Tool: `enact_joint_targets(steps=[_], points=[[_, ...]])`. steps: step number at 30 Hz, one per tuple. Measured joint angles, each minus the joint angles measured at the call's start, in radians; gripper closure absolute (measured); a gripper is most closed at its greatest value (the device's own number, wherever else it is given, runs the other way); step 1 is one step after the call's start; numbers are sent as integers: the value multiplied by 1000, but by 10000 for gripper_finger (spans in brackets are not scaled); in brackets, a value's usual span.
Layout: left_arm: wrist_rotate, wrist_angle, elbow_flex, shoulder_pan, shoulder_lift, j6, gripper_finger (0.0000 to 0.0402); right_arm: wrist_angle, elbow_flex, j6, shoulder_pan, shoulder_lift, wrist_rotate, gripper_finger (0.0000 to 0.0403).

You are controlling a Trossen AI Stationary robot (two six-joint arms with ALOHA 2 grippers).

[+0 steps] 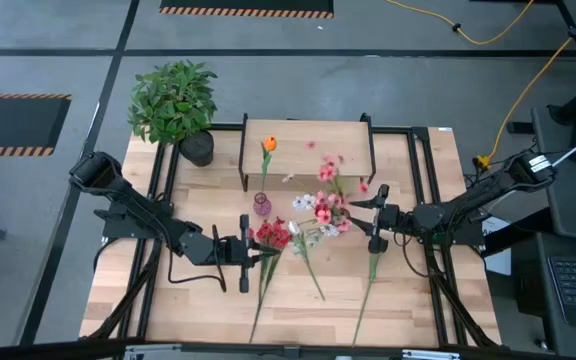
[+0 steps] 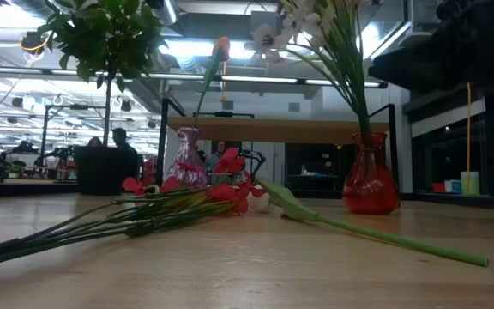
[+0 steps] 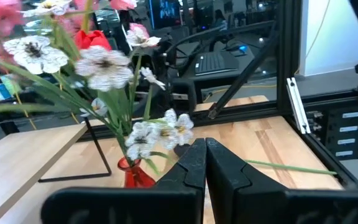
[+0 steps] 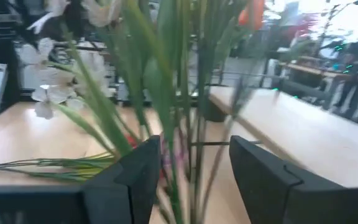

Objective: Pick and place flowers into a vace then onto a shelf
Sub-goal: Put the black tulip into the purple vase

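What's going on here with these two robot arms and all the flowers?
The robot is putting artificial flowers into vases. The right gripper stands open beside the red vase, which already holds a bunch of white and pink flowers. The left gripper is shut, by loose red flowers lying on the table. A small purple vase holds one orange flower. The shelf behind holds no vase yet.
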Motion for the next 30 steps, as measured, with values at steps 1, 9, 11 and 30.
enact_joint_targets(steps=[1,9,11,30], points=[[0,0,0,-3,0,0,397,-11,0,-14,2,-15,19,208],[-41,-3,0,-12,0,0,400,-57,0,-50,4,-133,52,208],[-84,-16,0,-12,0,0,398,-57,0,-57,4,-160,52,208],[-154,-394,0,-38,-110,-90,399,-397,146,-107,108,-242,214,388]])
